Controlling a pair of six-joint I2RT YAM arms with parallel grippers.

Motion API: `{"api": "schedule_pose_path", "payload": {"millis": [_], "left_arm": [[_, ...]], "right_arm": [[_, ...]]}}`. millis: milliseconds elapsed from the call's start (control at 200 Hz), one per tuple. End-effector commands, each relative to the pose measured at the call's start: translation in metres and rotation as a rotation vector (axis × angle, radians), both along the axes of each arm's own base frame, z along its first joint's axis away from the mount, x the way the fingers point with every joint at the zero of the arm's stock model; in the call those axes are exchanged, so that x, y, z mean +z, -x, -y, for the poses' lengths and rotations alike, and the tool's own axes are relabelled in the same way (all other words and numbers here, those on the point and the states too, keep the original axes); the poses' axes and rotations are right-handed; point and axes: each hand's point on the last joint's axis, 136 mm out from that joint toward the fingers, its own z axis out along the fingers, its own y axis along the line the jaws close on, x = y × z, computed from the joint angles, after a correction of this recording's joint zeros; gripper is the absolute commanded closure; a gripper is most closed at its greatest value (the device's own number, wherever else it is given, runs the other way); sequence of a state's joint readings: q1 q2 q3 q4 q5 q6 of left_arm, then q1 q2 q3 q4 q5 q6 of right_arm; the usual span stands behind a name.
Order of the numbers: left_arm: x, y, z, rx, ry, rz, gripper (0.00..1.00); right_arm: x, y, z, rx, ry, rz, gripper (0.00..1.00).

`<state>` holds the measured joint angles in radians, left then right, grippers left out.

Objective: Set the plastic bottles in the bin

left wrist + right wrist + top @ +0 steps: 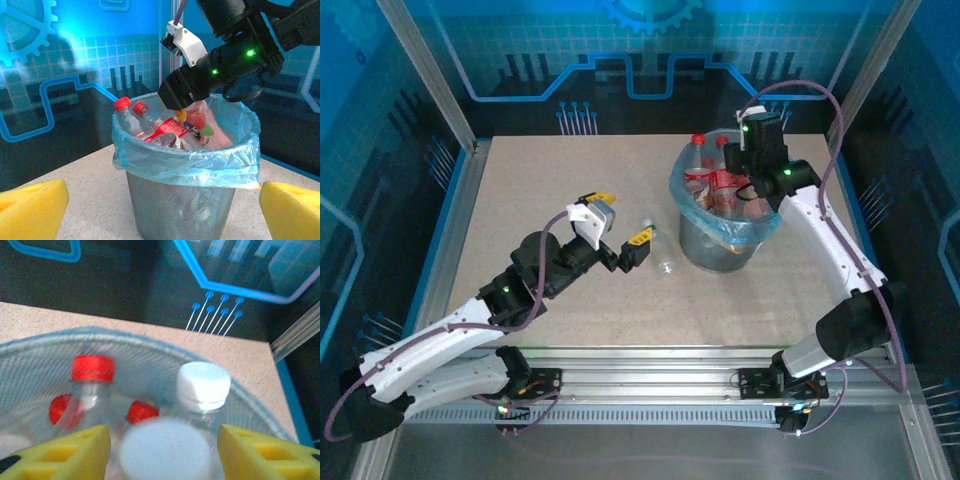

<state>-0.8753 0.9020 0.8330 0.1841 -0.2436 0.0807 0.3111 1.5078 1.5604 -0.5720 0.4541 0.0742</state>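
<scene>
Yellow pads point(30, 207) of the left claw point(618, 222) stood wide apart with nothing between them, facing the bin point(705, 250) from well above the table. Left arm was raised, stretched forward and rightward across the table point(530, 170), elbow bent near its base. One loose bottle point(663, 258) lay on its side on the table well below the nearer pad, between claw and bin.

Right claw point(164, 442) pointed down over the bin mouth, its arm arched up and over from the right edge. A blurred white cap point(165, 457) sat between its pads; gripped or merely below them, could not tell. Under it, bottles point(160, 127) with red and white caps were heaped in the blue bag point(185, 162), necks above the rim.
</scene>
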Motion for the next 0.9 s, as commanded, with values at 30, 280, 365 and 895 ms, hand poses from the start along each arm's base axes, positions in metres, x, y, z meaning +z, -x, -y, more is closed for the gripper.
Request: {"api": "schedule_pose_path", "payload": {"millis": [30,280,365,895], "left_arm": [[0.012,-0.002,-0.004,0.024,0.01,0.021,0.01],[0.009,-0.003,-0.003,0.027,0.009,0.014,0.01],[0.009,-0.004,-0.003,0.028,0.009,0.013,0.01],[-0.009,-0.019,-0.01,0.116,-0.025,-0.059,0.01]], "right_arm": [[0.031,0.021,-0.007,0.022,-0.013,0.015,0.31],[0.062,0.031,0.01,-0.035,0.044,0.098,0.21],[0.054,0.028,0.015,-0.053,0.068,0.084,0.24],[-0.011,0.021,0.041,-0.125,0.058,-0.078,0.49]]}}
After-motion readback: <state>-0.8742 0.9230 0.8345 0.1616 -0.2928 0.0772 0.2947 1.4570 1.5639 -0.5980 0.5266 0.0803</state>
